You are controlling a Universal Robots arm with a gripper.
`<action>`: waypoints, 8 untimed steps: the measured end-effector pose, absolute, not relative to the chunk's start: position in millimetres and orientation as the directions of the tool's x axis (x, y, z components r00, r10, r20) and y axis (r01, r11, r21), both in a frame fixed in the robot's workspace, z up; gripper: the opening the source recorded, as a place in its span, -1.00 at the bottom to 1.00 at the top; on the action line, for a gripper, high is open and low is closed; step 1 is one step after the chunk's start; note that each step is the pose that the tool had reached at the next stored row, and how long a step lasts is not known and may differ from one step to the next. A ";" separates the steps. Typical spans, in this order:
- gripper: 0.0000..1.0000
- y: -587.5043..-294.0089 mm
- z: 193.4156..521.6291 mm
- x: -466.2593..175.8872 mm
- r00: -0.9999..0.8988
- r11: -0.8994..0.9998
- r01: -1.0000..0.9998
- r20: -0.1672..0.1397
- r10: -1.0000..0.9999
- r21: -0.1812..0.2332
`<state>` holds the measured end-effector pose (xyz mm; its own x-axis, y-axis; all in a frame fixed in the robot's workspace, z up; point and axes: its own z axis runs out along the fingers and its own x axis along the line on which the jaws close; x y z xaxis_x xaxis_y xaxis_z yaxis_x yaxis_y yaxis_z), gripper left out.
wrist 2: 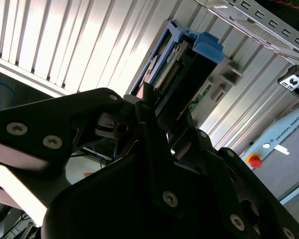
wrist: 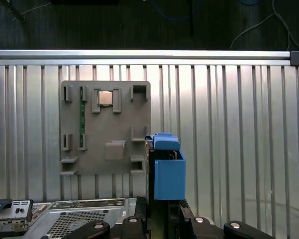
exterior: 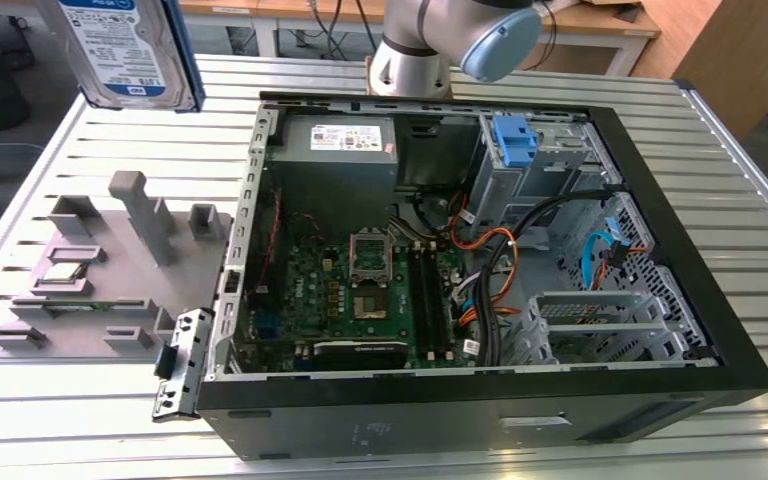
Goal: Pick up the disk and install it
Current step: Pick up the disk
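The robot arm's end effector [wrist 2: 152, 112] is clamping the disk [exterior: 137, 60] between its black fingers [wrist 2: 92, 107] and holding it in the air above the slatted tabletop [exterior: 37, 420]. The disk is hanging toward the exterior view's left of the open computer case [exterior: 491, 430] and is not yet inside it. In the first wrist view it is showing edge-on, just beside a gray parts fixture [wrist: 105, 127] lying on the tabletop.

The disk is looking like a rigid metal slab, fairly dense for its bulk, with smooth faces that could be slipping under a light pinch. It is likely sensitive to knocks, so a firm hold across the flat faces, as here, is appearing the safer choice. The blue caddy [wrist 2: 207, 47] framing it is plastic and probably flexing somewhat, making it a poorer place to squeeze, and the connector end is best left untouched.

A white-and-blue label [exterior: 104, 30] is covering the disk's face, carrying rows of fine print and a barcode-like strip. Inside the case, a separate blue bracket [exterior: 511, 140] is sitting near the drive bays.
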<state>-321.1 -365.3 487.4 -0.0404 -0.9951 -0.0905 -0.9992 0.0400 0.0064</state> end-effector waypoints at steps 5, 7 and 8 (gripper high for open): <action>-0.30 -365.3 487.3 -314.5 -0.040 0.040 -0.999 -0.091 -0.995 0.006; -0.30 -365.3 487.3 -310.5 -0.040 0.040 -0.999 -0.091 -0.995 0.006; -0.30 -365.3 487.3 -308.3 -0.040 0.040 -0.999 -0.091 -0.995 0.006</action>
